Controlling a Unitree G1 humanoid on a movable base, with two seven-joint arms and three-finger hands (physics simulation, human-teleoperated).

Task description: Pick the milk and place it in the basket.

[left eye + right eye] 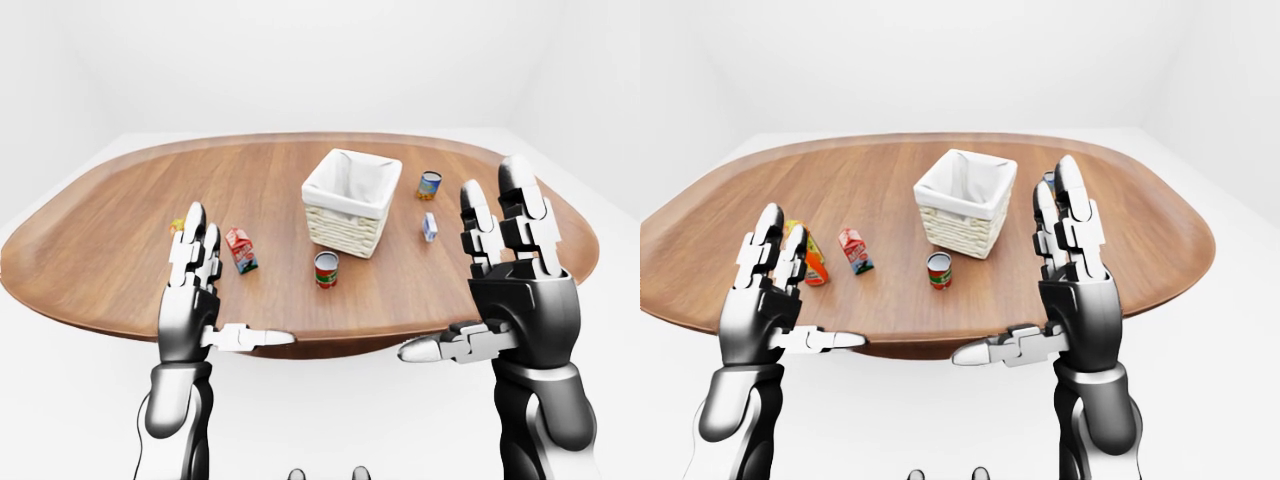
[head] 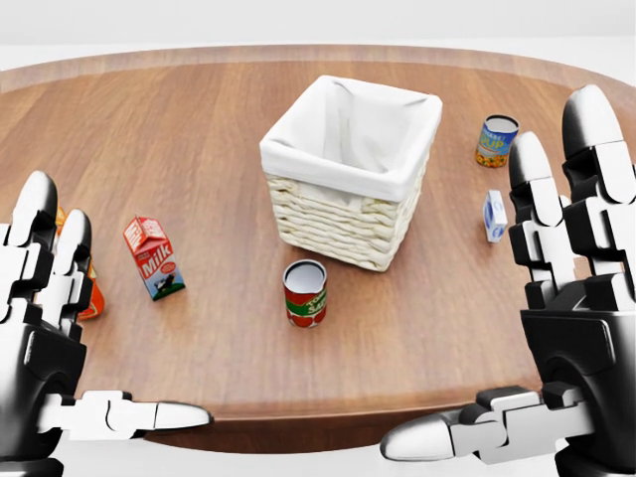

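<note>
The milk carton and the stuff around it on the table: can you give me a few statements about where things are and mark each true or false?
1. The milk carton stands on the table, left of the basket in the head view. True.
2. The basket already holds the milk. False: nothing shows inside its white lining, and the milk is on the table.
3. The left hand grips the milk. False: it is open and holds nothing.
4. A red can stands upright just below the basket in the head view. True.
5. The right hand is open. True.
</note>
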